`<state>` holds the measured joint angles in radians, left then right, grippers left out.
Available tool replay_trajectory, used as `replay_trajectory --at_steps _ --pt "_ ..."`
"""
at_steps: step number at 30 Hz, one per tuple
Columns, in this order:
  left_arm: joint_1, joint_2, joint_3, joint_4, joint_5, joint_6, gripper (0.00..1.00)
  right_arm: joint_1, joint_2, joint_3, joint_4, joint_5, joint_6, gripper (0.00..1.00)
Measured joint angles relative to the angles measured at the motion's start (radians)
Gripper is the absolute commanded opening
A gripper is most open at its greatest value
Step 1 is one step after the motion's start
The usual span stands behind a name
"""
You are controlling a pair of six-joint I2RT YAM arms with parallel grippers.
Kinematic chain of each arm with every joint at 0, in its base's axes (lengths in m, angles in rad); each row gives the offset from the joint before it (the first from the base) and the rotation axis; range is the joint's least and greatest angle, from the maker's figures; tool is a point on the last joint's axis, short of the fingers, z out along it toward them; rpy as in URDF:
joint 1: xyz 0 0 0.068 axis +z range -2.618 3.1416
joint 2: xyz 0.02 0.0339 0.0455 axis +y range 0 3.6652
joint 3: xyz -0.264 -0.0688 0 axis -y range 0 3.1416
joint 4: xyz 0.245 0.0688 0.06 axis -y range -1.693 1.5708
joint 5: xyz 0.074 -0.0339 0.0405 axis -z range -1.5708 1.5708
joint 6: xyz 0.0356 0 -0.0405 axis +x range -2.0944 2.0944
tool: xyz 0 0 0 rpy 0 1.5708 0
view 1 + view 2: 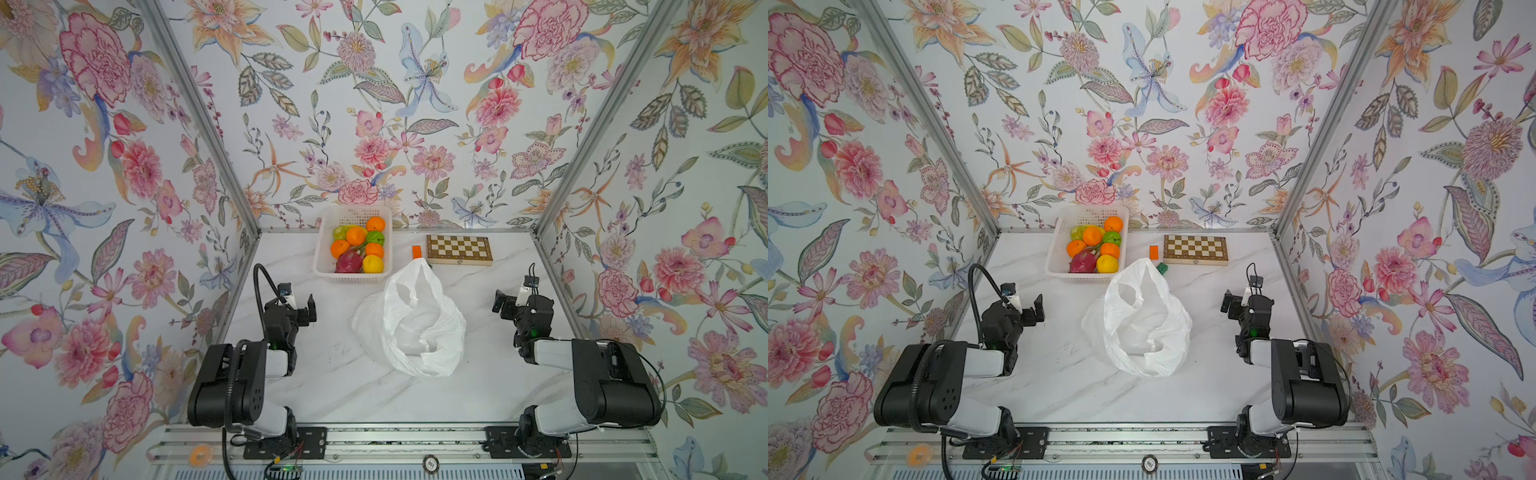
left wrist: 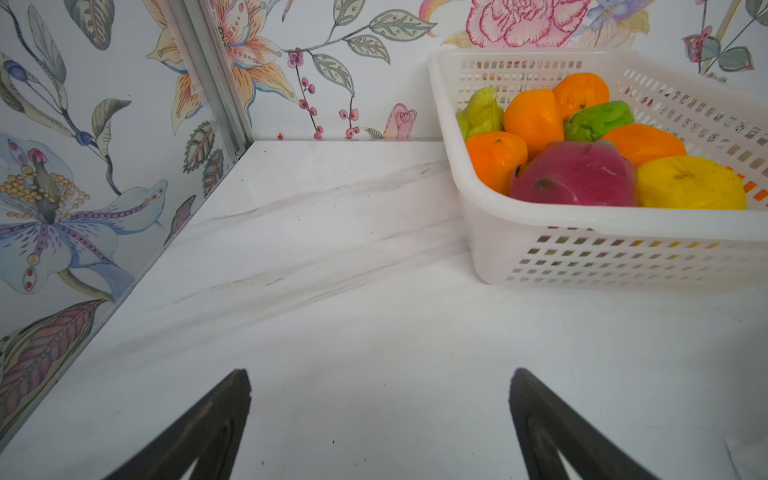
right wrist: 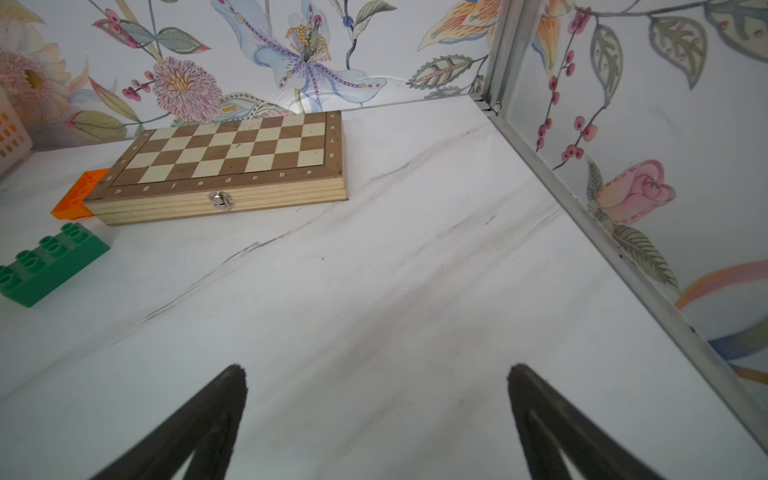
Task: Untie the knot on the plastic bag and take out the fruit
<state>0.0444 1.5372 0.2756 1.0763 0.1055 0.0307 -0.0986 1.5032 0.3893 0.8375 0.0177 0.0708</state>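
- My left gripper point(image 1: 298, 300) stood wide open and empty at the left of the white marble-patterned tabletop point(image 1: 332, 386). My right gripper point(image 1: 514, 296) was the same at the right, and both were well apart from the bag.
- The thin, crinkly, translucent white plastic bag point(image 1: 409, 324) lay slumped in the middle between them. I could see no knot, and one handle loop point(image 1: 417, 272) stood free at its far end.
- The fruit point(image 1: 358, 248), oranges, green rounds, a yellow one and a magenta dragon fruit point(image 1: 348, 262), sat heaped in the white perforated plastic basket point(image 1: 353, 277) just beyond the bag, so I judged the work close to done.
- No colour showed through the film, but its near folds were bunched. I could not tell whether a piece was hidden there, so calling it finished could have been a mistake.
- The bag looked nearly weightless. A careless sweep of either arm could have snagged the film on an open finger and dragged it.
- The dragged bag might have struck the small orange plastic brick point(image 1: 417, 252) or the green plastic brick point(image 1: 1162, 270) by its far tip. It might also have struck the folded wooden chessboard point(image 1: 459, 248).
- The heap rose close to the basket's rim. A knock from my left arm could have sent a top orange rolling out.
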Motion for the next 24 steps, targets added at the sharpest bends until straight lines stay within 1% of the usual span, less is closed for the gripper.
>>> replay_trajectory --at_steps 1,2,4,6,11,13,15,20,24 --pt "-0.003 0.008 -0.002 0.010 0.001 0.000 0.99 -0.017 0.001 -0.007 0.023 -0.002 0.003 0.99" --pt "-0.006 0.011 -0.002 0.020 0.001 0.001 0.99 -0.019 0.001 -0.016 0.043 0.001 0.010 0.99" --pt "-0.006 0.012 -0.002 0.050 0.003 0.002 0.99 0.004 0.015 -0.044 0.119 0.018 0.011 0.99" --pt "-0.006 0.012 -0.002 0.071 -0.001 0.002 0.99 0.023 0.028 -0.059 0.133 0.022 0.012 0.99" --pt "-0.006 0.012 -0.003 0.086 -0.008 0.002 0.99 0.053 0.036 -0.104 0.223 0.105 0.012 0.99" --pt "-0.006 0.012 -0.002 0.093 -0.008 0.002 0.99 0.053 0.038 -0.105 0.240 0.111 0.011 0.99" --pt "-0.006 0.012 -0.002 0.097 -0.008 0.002 0.99 0.049 0.040 -0.104 0.248 0.101 0.011 0.99" --pt "-0.006 0.012 -0.002 0.100 -0.008 0.002 0.99 0.004 0.040 -0.103 0.249 0.011 0.012 0.99" --pt "-0.006 0.012 -0.002 0.100 -0.008 0.002 0.99 0.003 0.040 -0.103 0.250 -0.023 0.012 0.99"
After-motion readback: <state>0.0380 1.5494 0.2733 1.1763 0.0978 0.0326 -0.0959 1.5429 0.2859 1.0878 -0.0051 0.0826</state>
